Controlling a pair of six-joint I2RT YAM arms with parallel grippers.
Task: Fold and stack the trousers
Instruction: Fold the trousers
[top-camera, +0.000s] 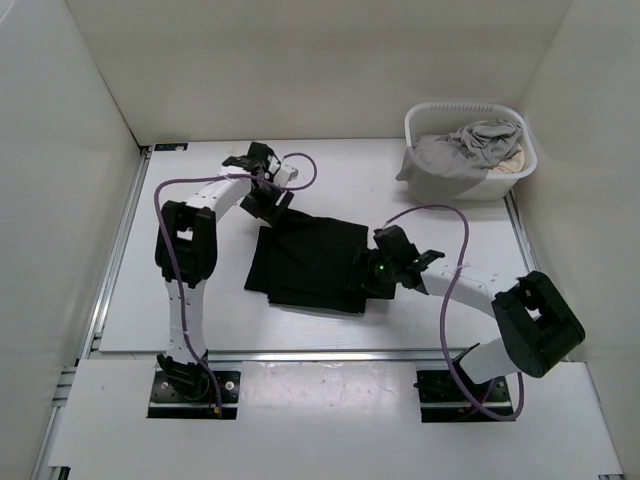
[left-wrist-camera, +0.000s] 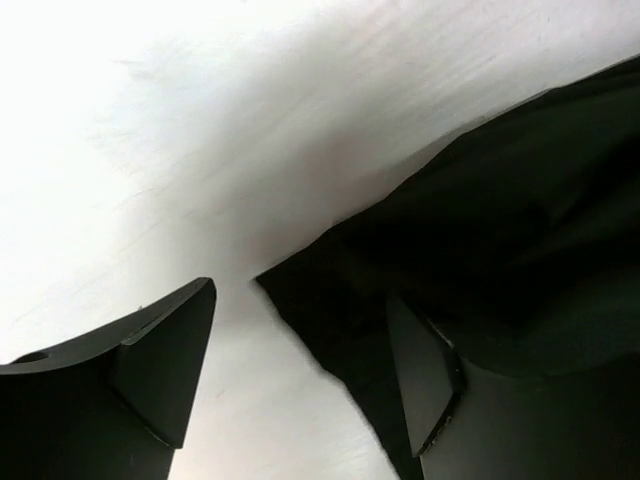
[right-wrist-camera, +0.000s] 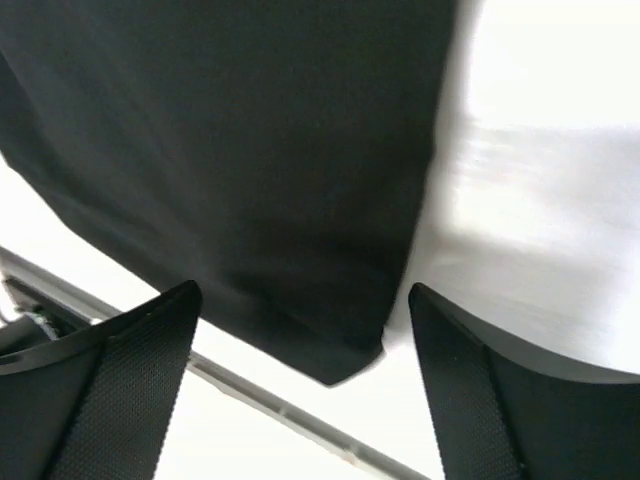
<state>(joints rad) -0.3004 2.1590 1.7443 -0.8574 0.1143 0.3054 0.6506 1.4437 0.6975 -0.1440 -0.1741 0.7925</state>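
The black trousers (top-camera: 310, 262) lie folded into a rough rectangle in the middle of the table. My left gripper (top-camera: 268, 203) is open just above their far left corner; in the left wrist view that corner (left-wrist-camera: 330, 290) lies between my open fingers (left-wrist-camera: 170, 360), one finger over the cloth. My right gripper (top-camera: 372, 275) is open at the near right corner; in the right wrist view that corner (right-wrist-camera: 340, 350) lies between my spread fingers (right-wrist-camera: 130, 380), untouched.
A white laundry basket (top-camera: 425, 170) at the back right holds a light grey garment (top-camera: 470, 145) and a beige cloth (top-camera: 512, 155). White walls enclose the table. A metal rail (right-wrist-camera: 280, 410) runs along the near table edge.
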